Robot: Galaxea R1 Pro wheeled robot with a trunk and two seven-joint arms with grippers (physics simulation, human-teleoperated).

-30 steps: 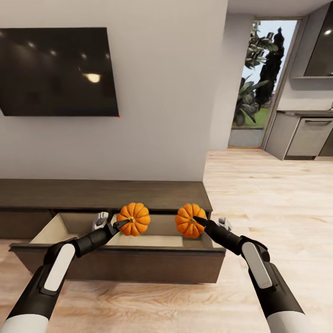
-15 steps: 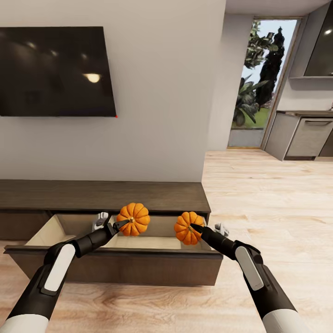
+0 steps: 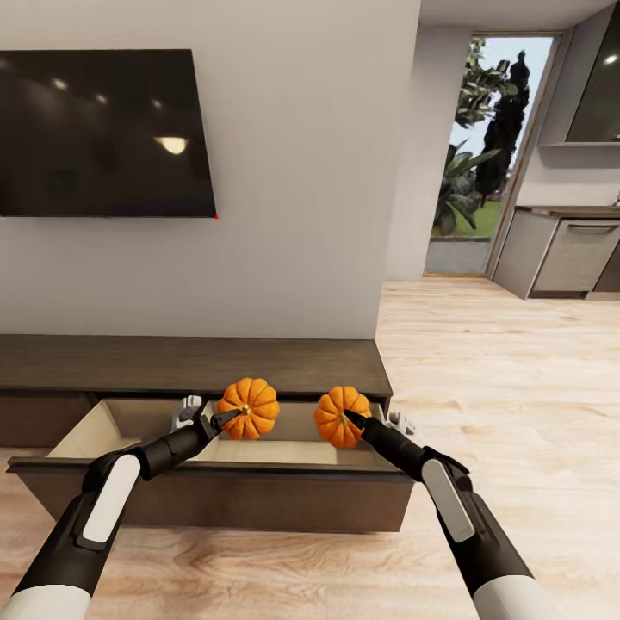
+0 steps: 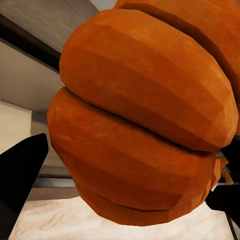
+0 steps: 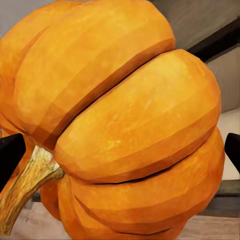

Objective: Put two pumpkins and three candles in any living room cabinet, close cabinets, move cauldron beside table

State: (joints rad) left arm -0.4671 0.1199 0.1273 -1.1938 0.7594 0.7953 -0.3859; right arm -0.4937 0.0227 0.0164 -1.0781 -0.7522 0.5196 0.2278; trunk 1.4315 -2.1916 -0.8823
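Observation:
The long dark brown cabinet (image 3: 198, 362) stands against the wall with its drawer (image 3: 215, 495) pulled out, showing a pale interior. Over the drawer my left gripper (image 3: 231, 417) is shut on an orange ribbed pumpkin (image 3: 250, 407). That pumpkin (image 4: 145, 115) sits large between the black fingertips (image 4: 20, 170) in the left wrist view. My right gripper (image 3: 351, 418) is shut on the second pumpkin (image 3: 339, 416), held above the drawer's right half. Close up, this pumpkin (image 5: 125, 125) shows its tan stem (image 5: 30, 180). Candles and cauldron are out of view.
A black TV (image 3: 103, 133) hangs on the wall above the cabinet. Light wood floor (image 3: 499, 370) runs to the right toward a glass door (image 3: 495, 146) and grey kitchen units (image 3: 568, 250).
My right arm has carried its pumpkin leftward and slightly down, further over the open drawer. The left arm and its pumpkin stay put. The view shifted slightly early on.

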